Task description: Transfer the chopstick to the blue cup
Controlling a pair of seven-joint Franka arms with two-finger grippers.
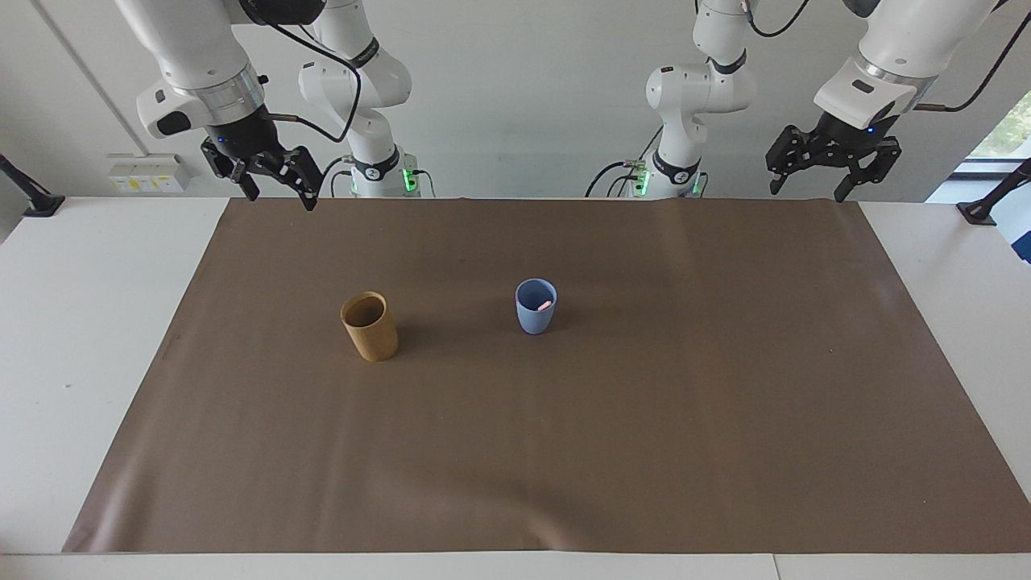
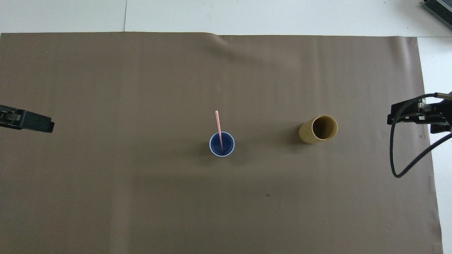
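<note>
The blue cup (image 1: pixel 536 307) stands upright near the middle of the brown mat, and it shows from above in the overhead view (image 2: pixel 214 145). A pink chopstick (image 2: pixel 219 129) stands in it, leaning away from the robots; in the facing view only its pink tip (image 1: pixel 545 305) shows inside the rim. My right gripper (image 1: pixel 276 187) is open and empty, raised over the mat's edge at the right arm's end; it also shows in the overhead view (image 2: pixel 399 114). My left gripper (image 1: pixel 808 184) is open and empty, and waits raised over the left arm's end of the mat.
A tan cylindrical cup (image 1: pixel 370 326) stands upright beside the blue cup, toward the right arm's end, and looks empty from above (image 2: pixel 319 128). The brown mat (image 1: pixel 564 451) covers most of the white table. A black cable (image 2: pixel 397 148) hangs from the right arm.
</note>
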